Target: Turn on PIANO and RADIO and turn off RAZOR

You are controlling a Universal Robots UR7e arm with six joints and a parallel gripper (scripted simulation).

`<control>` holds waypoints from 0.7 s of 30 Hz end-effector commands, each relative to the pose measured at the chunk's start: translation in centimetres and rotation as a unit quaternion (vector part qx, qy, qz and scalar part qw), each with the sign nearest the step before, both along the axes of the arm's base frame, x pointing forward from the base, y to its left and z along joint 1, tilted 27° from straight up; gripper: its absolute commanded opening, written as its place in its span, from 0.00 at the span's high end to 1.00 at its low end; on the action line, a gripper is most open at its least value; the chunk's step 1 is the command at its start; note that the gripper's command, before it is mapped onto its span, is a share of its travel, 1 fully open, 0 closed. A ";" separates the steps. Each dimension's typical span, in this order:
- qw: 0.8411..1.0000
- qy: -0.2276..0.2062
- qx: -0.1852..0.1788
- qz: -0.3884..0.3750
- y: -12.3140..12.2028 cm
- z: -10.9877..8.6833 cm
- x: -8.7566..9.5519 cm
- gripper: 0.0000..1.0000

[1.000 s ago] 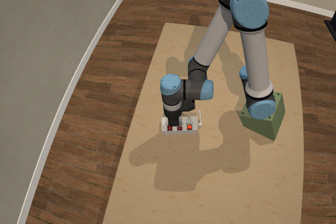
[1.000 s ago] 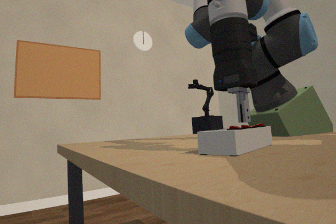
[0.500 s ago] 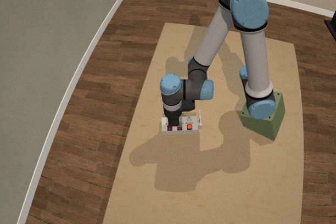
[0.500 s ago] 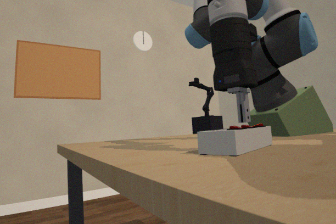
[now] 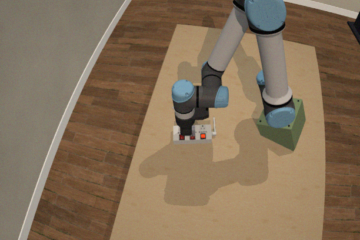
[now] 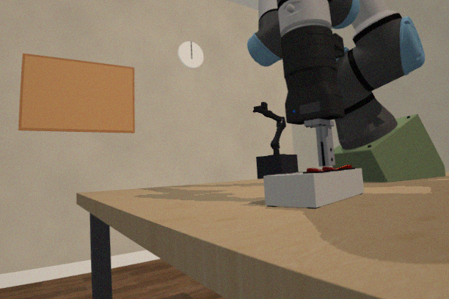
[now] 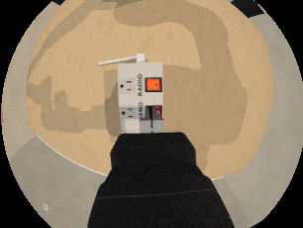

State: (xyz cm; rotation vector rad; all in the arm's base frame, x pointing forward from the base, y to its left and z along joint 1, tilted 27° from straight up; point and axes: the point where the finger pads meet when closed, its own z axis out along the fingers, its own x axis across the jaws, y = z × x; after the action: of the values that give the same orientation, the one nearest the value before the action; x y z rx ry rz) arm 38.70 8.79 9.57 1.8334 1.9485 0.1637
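Observation:
The white power strip point(image 5: 192, 142) point(image 6: 290, 191) point(image 7: 130, 71) lies flat on the table, switches up. The RADIO switch point(image 5: 203, 136) point(image 7: 153, 84) is lit orange. The middle switch point(image 5: 192, 137) point(image 7: 158, 111) is dark red and unlit; its label, partly covered in the wrist view, reads as PIANO. The third switch point(image 5: 182, 137), at the far end from RADIO, is dark red; its label is not readable and it is hidden in the wrist view. My gripper point(image 6: 326, 165) point(image 7: 151, 113) is shut and empty, pointing down with its tips at the middle switch. Whether they touch it cannot be told.
A white plug and cord point(image 5: 214, 126) point(image 7: 117, 60) stick out at the RADIO end of the strip. The green base block point(image 5: 297, 134) point(image 6: 407, 156) of my arm stands to the right. A small black arm on a dark box point(image 6: 276, 166) stands in the background.

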 end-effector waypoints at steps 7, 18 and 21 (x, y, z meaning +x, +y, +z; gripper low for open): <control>1.000 -0.001 0.000 0.000 -0.1 -0.3 0.2 1.00; 1.000 -0.001 0.000 0.000 -0.1 -0.4 0.2 1.00; 1.000 -0.001 0.000 0.000 -0.1 -0.4 0.2 1.00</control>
State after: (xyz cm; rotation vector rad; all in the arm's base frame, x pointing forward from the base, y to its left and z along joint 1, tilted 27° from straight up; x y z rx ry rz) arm 38.88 8.71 9.23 1.8320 1.9481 0.1645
